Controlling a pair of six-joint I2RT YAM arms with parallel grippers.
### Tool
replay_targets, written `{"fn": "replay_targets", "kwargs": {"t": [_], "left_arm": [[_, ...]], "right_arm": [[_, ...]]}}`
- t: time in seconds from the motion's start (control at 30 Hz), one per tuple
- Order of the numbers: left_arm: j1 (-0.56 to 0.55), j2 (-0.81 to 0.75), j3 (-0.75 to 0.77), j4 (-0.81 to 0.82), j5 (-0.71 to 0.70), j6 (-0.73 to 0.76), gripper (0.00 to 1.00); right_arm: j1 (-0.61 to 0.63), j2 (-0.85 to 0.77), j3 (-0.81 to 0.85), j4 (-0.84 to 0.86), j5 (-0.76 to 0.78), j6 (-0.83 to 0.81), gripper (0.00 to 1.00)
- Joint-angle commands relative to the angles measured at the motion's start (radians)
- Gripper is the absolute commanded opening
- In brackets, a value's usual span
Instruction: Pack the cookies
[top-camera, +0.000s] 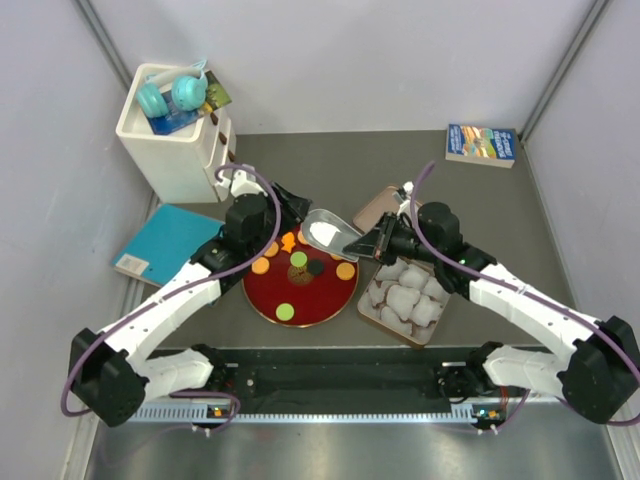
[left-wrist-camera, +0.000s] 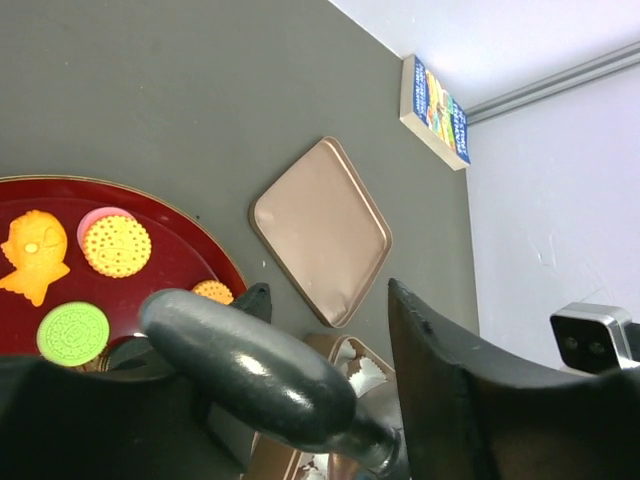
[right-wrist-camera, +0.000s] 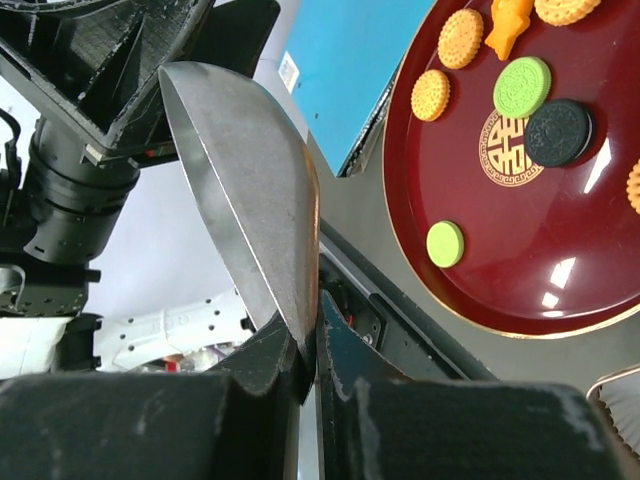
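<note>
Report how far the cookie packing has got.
Done: nothing visible; the paper cups look empty. In hand: the right gripper pinches the scoop at its rim, with the handle between the fingers of the left gripper. Left: all the cookies sit on the red plate.

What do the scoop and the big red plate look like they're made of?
Scoop: likely metal, dull brushed grey with fine scratches and a thin rim. Red plate: glossy, lacquer or plastic, I cannot tell which; its dark-red face throws sharp white reflections and bears a gold emblem.
</note>
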Motion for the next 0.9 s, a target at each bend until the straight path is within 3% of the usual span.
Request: {"fn": "replay_targets", "kwargs": {"t": [0.0, 0.13, 0.17, 0.2, 0.53, 0.6, 0.63, 0.67, 0.73, 0.87], "left_arm": [[-0.008, -0.017, -0.029, 0.105, 0.030, 0.023, 0.52], [-0.006, -0.047, -0.045, 0.095, -0.015, 0.014, 0.27], [-0.005, -0.055, -0.051, 0.093, -0.028, 0.006, 0.11], [-0.005, -0.066, -0.064, 0.096, -0.039, 0.003, 0.02], [0.031, -0.103, -0.095, 0.072, -0.009, -0.021, 0.00], [0.037, -0.088, -0.083, 0.040, 0.005, -0.020, 0.00], [0.040, -0.083, -0.081, 0.020, 0.013, -0.020, 0.00], [0.049, -0.078, -0.081, 0.004, 0.022, -0.023, 0.00], [0.058, -0.071, -0.088, -0.010, 0.048, -0.027, 0.00], [0.101, -0.058, -0.104, -0.043, 0.094, -0.055, 0.00]], "right_arm": [[0.006, -0.010, 0.047, 0.057, -0.103, 0.000, 0.00], [0.003, -0.016, 0.042, 0.058, -0.105, 0.012, 0.00], [0.003, -0.016, 0.044, 0.058, -0.106, 0.015, 0.00], [0.001, -0.016, 0.044, 0.054, -0.108, 0.021, 0.00], [-0.002, -0.027, 0.111, -0.129, -0.079, -0.075, 0.00], [-0.002, -0.041, 0.136, -0.219, -0.024, -0.155, 0.30], [-0.002, -0.047, 0.157, -0.254, 0.001, -0.182, 0.56], [-0.002, -0.056, 0.166, -0.286, 0.033, -0.210, 0.65], [-0.003, -0.081, 0.191, -0.384, 0.144, -0.282, 0.80], [-0.003, -0.112, 0.225, -0.484, 0.271, -0.362, 0.84]]}}
